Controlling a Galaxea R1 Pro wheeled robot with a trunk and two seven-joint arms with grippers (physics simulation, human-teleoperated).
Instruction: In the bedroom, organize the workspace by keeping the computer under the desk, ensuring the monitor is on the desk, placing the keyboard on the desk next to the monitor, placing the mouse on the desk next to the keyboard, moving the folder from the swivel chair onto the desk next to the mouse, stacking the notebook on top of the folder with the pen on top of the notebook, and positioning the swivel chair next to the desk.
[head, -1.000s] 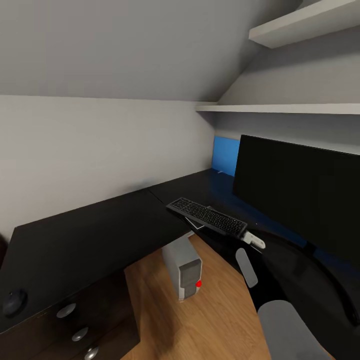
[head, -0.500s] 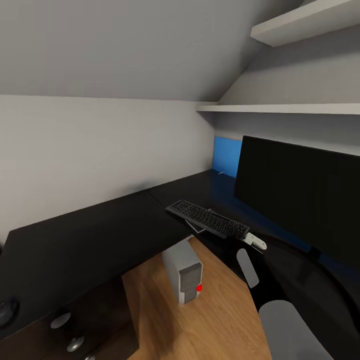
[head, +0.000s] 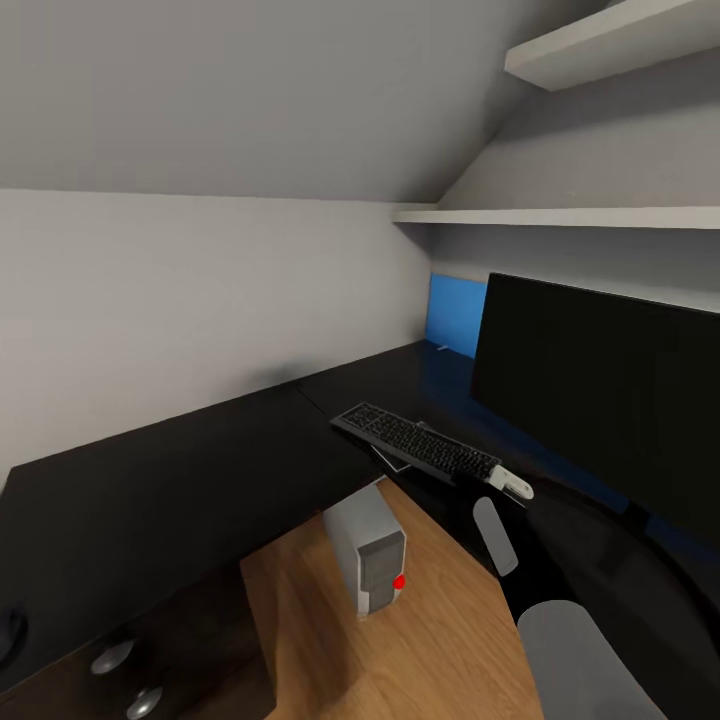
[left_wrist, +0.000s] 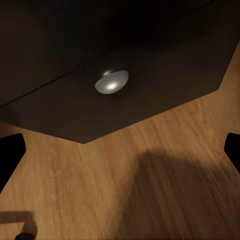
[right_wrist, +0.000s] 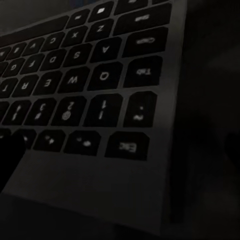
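Observation:
The black keyboard (head: 415, 445) lies slanted near the inner corner of the black L-shaped desk (head: 180, 470), left of the big dark monitor (head: 600, 385). My right gripper (head: 515, 487) is at the keyboard's near end. In the right wrist view the keys (right_wrist: 95, 85) are close up, and the gripper (right_wrist: 120, 155) looks open, with dark fingers at both sides. The grey computer tower (head: 368, 548) stands on the floor under the desk. The mouse (head: 8, 632) peeks in at the far left edge. My left gripper (left_wrist: 120, 150) hangs open over the wood floor.
A blue panel (head: 455, 312) stands against the wall behind the monitor. White shelves (head: 560, 215) hang above the desk. Dark drawers with round metal knobs (left_wrist: 111, 81) sit under the desk's left wing. Wood floor (head: 430, 640) lies between the desk wings.
The whole head view has moved a little forward, so the mouse and drawer knobs slid toward the left edge. The keyboard and right gripper keep their place by the monitor.

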